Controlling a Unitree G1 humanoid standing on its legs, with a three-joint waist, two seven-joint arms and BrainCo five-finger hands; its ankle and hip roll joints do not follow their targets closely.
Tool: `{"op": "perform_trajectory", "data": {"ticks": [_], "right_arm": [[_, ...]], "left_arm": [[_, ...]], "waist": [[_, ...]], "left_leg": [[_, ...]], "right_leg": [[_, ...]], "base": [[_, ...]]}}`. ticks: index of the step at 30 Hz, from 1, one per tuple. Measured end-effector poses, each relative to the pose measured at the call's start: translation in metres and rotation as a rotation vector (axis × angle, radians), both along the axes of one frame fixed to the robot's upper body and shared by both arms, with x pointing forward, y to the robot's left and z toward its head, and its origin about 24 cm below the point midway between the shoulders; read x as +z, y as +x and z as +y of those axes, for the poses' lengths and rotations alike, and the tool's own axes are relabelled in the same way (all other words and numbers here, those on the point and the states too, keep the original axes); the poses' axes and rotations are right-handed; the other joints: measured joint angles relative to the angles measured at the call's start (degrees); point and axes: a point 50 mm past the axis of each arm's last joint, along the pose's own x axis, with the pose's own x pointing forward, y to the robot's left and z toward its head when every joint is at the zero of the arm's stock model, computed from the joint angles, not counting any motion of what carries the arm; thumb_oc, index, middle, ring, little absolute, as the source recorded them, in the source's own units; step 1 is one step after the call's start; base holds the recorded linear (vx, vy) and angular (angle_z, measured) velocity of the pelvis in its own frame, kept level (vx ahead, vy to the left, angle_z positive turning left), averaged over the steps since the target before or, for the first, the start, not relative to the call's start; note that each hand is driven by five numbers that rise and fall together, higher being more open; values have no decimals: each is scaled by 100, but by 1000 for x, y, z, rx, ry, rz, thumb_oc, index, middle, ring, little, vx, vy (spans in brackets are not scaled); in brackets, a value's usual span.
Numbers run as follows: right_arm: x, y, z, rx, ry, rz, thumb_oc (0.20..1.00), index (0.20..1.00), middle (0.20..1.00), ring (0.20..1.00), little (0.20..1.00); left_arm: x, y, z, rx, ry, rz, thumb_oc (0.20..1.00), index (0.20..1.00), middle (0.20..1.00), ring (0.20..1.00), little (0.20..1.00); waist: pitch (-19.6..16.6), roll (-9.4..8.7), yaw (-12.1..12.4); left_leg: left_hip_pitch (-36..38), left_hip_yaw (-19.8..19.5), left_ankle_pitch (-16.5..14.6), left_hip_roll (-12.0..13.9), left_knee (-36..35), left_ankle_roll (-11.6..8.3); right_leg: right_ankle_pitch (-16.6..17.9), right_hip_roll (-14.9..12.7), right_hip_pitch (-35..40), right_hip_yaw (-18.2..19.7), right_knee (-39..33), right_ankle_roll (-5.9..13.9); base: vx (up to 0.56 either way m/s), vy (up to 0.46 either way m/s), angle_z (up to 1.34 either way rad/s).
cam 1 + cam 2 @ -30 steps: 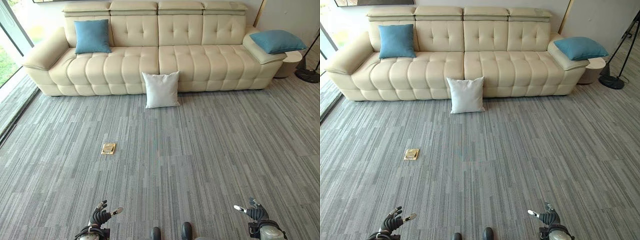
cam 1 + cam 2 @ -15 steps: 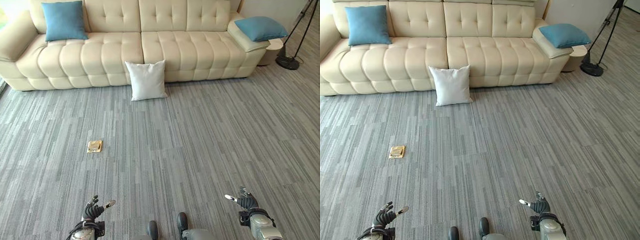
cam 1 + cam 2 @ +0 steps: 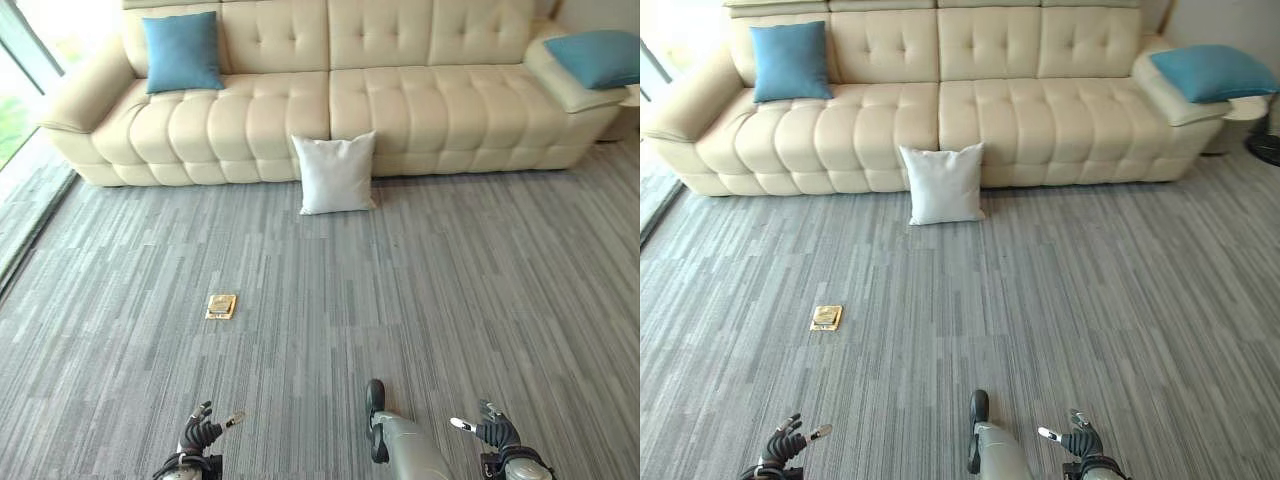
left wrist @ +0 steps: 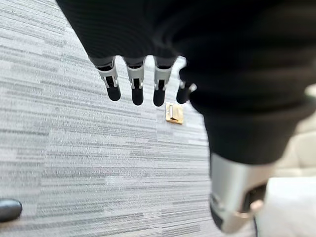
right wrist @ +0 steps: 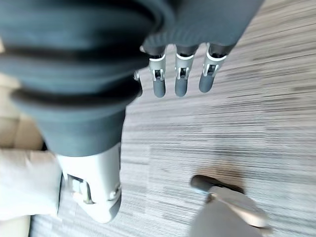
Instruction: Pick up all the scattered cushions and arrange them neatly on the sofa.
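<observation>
Where the left eye view looks down, item one is a white cushion (image 3: 337, 172) standing on the grey carpet (image 3: 420, 280), leaning against the front of the cream sofa (image 3: 400, 110). Item two, a blue cushion (image 3: 182, 50), sits upright at the sofa's left end; item three, a second blue cushion (image 3: 604, 56), lies on the right armrest. A brass floor plate (image 3: 221, 306) lies well apart from all three.

Right eye view: left robot hand (image 3: 786, 446) and right robot hand (image 3: 1077, 440) hang low, far from the white cushion.

Left wrist view: fingers (image 4: 134, 89) relaxed, spread, holding nothing.

Right wrist view: fingers (image 5: 179, 79) likewise loose and empty.

Risk, as judged: the soft, propped cushion may topple flat if nudged on approach; the armrest cushion may slide off if knocked.
</observation>
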Motion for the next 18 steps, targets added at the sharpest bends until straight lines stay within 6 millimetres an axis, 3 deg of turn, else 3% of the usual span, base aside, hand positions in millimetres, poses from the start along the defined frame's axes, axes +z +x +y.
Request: {"op": "perform_trajectory", "data": {"ticks": [1,3,4,5,6,7,8,9,10,11,13,15,16,17,18], "right_arm": [[15,26,-3,27,-19,-93,1000,1000,1000,1000,1000],[28,49,-4,45,-33,-166,1000,1000,1000,1000,1000],[30,54,-2,43,-34,-183,1000,1000,1000,1000,1000],[30,53,-2,41,-36,-182,1000,1000,1000,1000,1000],[30,52,-5,22,-36,-183,1000,1000,1000,1000,1000],[31,55,-5,8,-36,-185,1000,1000,1000,1000,1000],[32,61,-3,8,-35,-194,1000,1000,1000,1000,1000],[30,60,-3,0,-37,-179,1000,1000,1000,1000,1000],[25,54,-4,-5,-41,-153,1000,1000,1000,1000,1000],[20,47,-5,-14,-40,-120,1000,1000,1000,1000,1000],[16,39,-6,-22,-41,-94,1000,1000,1000,1000,1000],[14,35,-5,-22,-37,-83,1000,1000,1000,1000,1000],[12,29,-5,-21,-37,-76,1000,1000,1000,1000,1000],[9,24,-3,-21,-29,-62,1000,1000,1000,1000,1000],[5,19,1,-23,-19,-47,1000,1000,1000,1000,1000]], "left_arm": [[0,-4,3,3,4,9,1000,1000,1000,1000,1000],[4,8,4,-8,9,-21,1000,1000,1000,1000,1000],[13,31,0,-35,3,-87,1000,1000,1000,1000,1000],[17,37,-2,-48,-1,-118,1000,1000,1000,1000,1000],[22,46,-4,-71,-2,-143,1000,1000,1000,1000,1000],[27,54,-5,-83,-3,-176,1000,1000,1000,1000,1000],[21,48,-5,-71,-8,-140,1000,1000,1000,1000,1000],[20,45,-5,-69,-11,-130,1000,1000,1000,1000,1000],[16,37,-5,-60,-15,-107,1000,1000,1000,1000,1000],[13,28,-2,-43,-12,-82,1000,1000,1000,1000,1000],[9,15,4,-25,-2,-44,1000,1000,1000,1000,1000],[6,4,7,-1,-4,-21,1000,1000,1000,1000,1000],[2,-6,7,18,-10,7,1000,1000,1000,1000,1000],[4,0,7,10,-8,-7,1000,1000,1000,1000,1000],[5,2,9,5,0,-11,1000,1000,1000,1000,1000]], "waist": [[-20,27,107],[-7,2,109],[30,-267,117],[21,-330,111],[67,-424,71],[180,-537,261],[318,-452,385],[382,-342,408],[451,-107,510],[461,-6,696],[430,-52,791],[347,-208,808],[166,-179,713],[124,-251,674],[17,-424,687]], "left_leg": [[-191,3,1,141,516,-109],[-631,69,132,361,1318,-193],[-962,478,83,427,1489,-143],[-1204,631,79,446,1312,-135],[-1759,637,26,307,885,-204],[-2380,547,148,-60,-371,-101],[-2754,479,590,-178,-1287,-136],[-3037,370,876,-182,-1474,-170],[-3237,302,1050,-140,-1742,-279],[-3328,412,1092,-88,-1829,-243],[-3315,789,1240,-238,-1578,-26],[-2864,1044,1488,-371,-1440,456],[-2210,962,1852,-376,-1740,1069],[-2077,962,2088,-366,-1680,1367],[-1927,992,2149,-446,-1646,1391]], "right_leg": [[-184,247,189,55,-93,-298],[-411,477,371,56,-149,-452],[-473,466,797,72,-458,-495],[-485,486,1014,69,-602,-475],[-763,468,1206,169,-856,-352],[-685,386,1281,370,-1072,-208],[-747,427,1486,305,-1220,-120],[-778,567,1622,285,-1209,-165],[-957,834,1891,362,-1300,-172],[-1068,959,2115,426,-1282,-270],[-1236,972,2527,630,-1290,-256],[-1470,853,2883,921,-1246,137],[-1732,913,2988,1085,-687,495],[-1983,840,2846,1118,-44,773],[-2267,611,2648,1095,496,860]], "base": [[298,-219,17],[259,-148,-9],[349,-65,6],[355,-42,29],[456,-22,-3],[463,37,-20],[549,70,-49],[481,95,-39],[384,112,-47],[394,154,-59],[438,199,-60],[441,251,-76],[459,301,-71],[433,297,-67],[291,214,-43]]}}
